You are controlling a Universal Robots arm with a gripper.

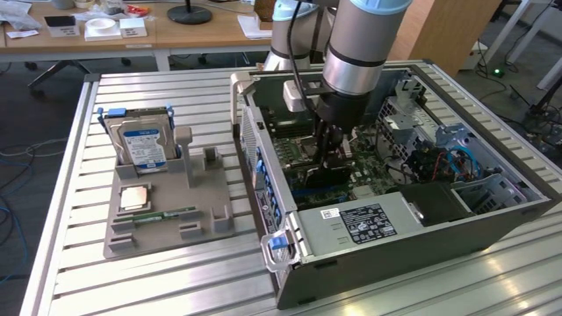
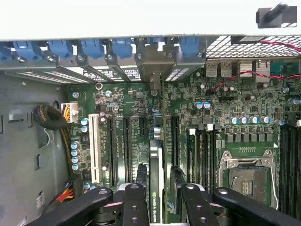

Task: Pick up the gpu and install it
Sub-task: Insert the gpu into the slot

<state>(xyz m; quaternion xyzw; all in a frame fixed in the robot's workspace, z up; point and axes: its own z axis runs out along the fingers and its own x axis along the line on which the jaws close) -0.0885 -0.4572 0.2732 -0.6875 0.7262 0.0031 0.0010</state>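
Bright, even indoor light from above; pale glare streaks the table (image 1: 505,280) at the exterior view's lower right, the case (image 1: 395,263) interior sits shadowed, the motherboard (image 2: 235,117) evenly lit

The motherboard (image 2: 136,101) is green, dotted with blue-topped capacitors (image 2: 75,155) and crossed by black slots and one white slot (image 2: 94,146). The gpu (image 2: 156,165) shows black with pale lettering. The end effector (image 2: 160,200) is black. Blue clips (image 2: 89,47) line the grey case (image 1: 395,253). The hard drive (image 1: 145,148) is silver, blue-labelled. The counter (image 1: 158,280) is pale grey, slat-striped.
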